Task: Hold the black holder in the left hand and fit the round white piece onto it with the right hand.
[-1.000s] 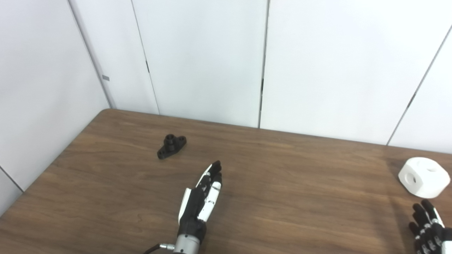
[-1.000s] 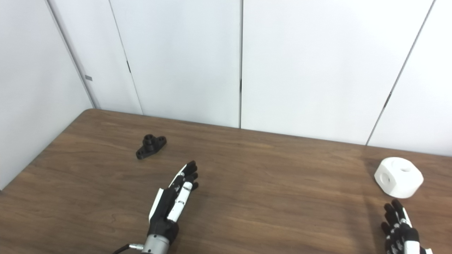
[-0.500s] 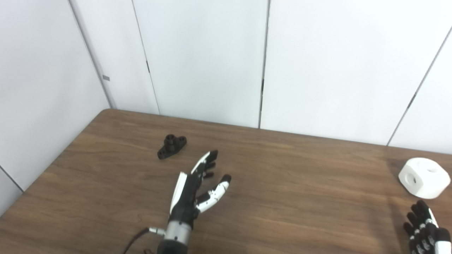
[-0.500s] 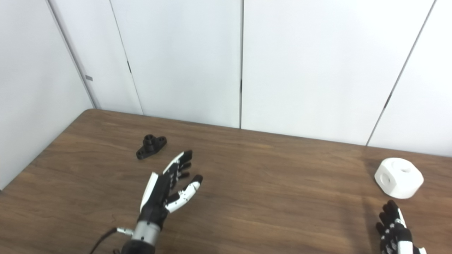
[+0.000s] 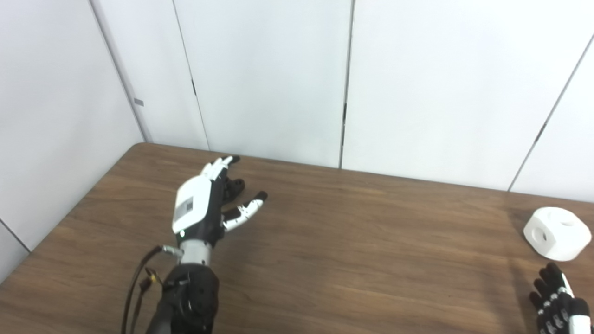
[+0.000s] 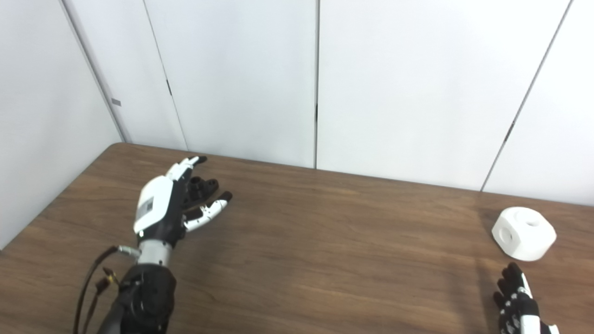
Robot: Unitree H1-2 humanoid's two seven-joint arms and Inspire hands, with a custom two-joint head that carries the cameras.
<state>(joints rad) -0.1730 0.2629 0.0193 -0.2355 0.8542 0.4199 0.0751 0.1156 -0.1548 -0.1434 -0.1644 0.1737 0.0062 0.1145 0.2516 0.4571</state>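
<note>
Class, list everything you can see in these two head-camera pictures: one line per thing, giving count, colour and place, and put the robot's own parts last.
Table: one, dark brown wood, fills the lower half of the view.
Wall panels: several, white, behind the table.
Black holder: one, black, far left of the table, partly hidden behind the left hand.
White piece: one, white, round with holes, on the table at the far right.
Cable: one, dark, beside the left forearm.
Left hand: one, black and white, open, fingers spread at the holder, not closed on it.
Right hand: one, black and white, bottom right corner, near side of the white piece, apart from it.
</note>
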